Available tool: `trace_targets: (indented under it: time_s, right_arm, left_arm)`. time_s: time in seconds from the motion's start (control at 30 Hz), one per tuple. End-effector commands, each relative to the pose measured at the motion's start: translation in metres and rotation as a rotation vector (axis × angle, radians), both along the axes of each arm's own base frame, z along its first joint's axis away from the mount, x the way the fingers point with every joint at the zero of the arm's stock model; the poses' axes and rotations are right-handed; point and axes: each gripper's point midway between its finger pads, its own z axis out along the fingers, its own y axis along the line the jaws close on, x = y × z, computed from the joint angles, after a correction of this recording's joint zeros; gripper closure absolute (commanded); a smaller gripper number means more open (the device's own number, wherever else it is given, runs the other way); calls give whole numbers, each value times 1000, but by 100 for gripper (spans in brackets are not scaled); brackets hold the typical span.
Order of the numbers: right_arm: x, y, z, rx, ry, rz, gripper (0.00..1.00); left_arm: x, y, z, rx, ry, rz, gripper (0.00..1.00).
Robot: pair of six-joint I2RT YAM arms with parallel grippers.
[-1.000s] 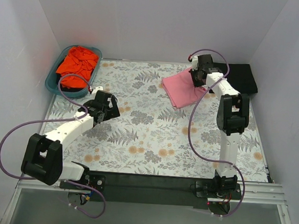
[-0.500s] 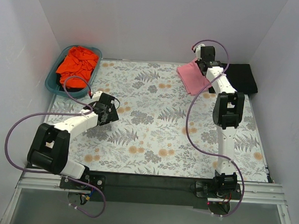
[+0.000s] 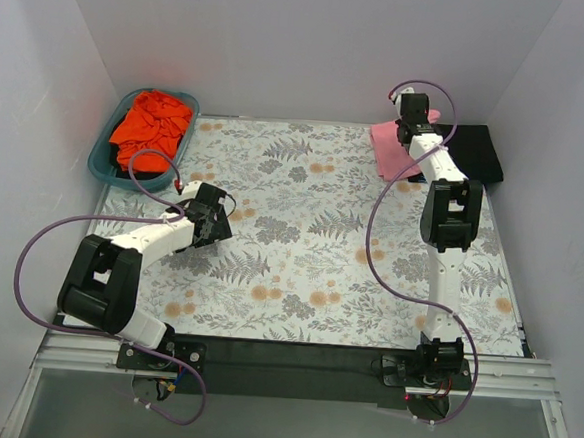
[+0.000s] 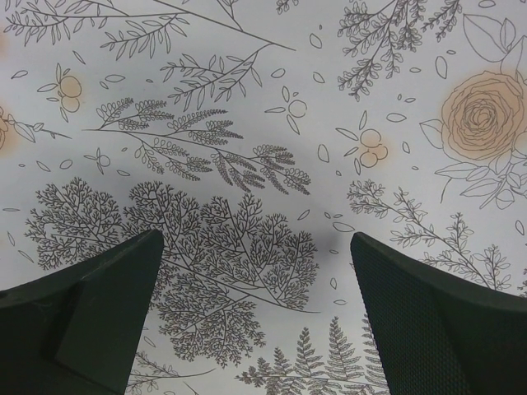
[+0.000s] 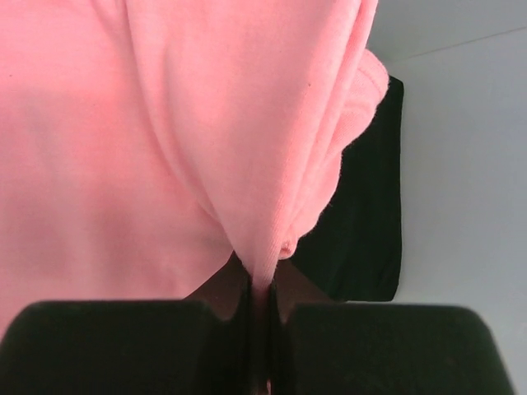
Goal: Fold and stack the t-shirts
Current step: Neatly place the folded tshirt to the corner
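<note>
Middle of the counter [image 3: 308, 270] is wide open now. Teal basket [image 3: 102, 164] sits in the far-left corner with the orange-red tee [image 3: 153, 124] bunched inside. Right jaws pinch the pink tee [image 3: 390, 154], hauled a short way over the last second to the far-right corner, right beside the black tee [image 3: 477, 152]. Left jaws spread wide, low over the counter.

Overhead view: bright, even, diffuse light; sharp throughout; my arms throw only faint soft shadows on the white floral-printed tablecloth [image 3: 300, 250]. Left wrist view: print crisp, faint grey shadow patches, my left gripper [image 4: 255, 239] dark and soft-edged at the lower corners. Right wrist view: light pink cotton t-shirt [image 5: 123, 123] close, slightly soft; my right gripper [image 5: 262, 296] near black.
</note>
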Motion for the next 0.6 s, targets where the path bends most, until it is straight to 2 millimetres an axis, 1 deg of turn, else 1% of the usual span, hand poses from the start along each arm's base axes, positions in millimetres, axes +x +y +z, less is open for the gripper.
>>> trace_targets:
  time_s: [0.0,0.07,0.13,0.27,0.37,0.47,0.57]
  right_arm:
    - [3,-10,77,-37,-179,-48,99]
    - [-2,-16,82,-55,-191,-69,99]
    - [-2,-19,88,-58,-212,-76,99]
    - [-1,-18,108,-46,-258,-72,99]
    - [-1,-19,117,-50,-280,-70,99]
    - [-1,-19,123,-61,-292,-66,99]
    - [-3,-24,123,-80,-293,-80,99]
  left_arm:
    - [6,2,10,24,-39,6,2]
    - [6,1,11,25,-44,2,2]
    - [6,-1,11,28,-42,-6,2]
    - [5,-2,11,41,-43,-13,2]
    - [6,-2,11,44,-44,-16,2]
    - [6,-3,11,45,-44,-20,2]
    - [5,-5,11,49,-42,-27,2]
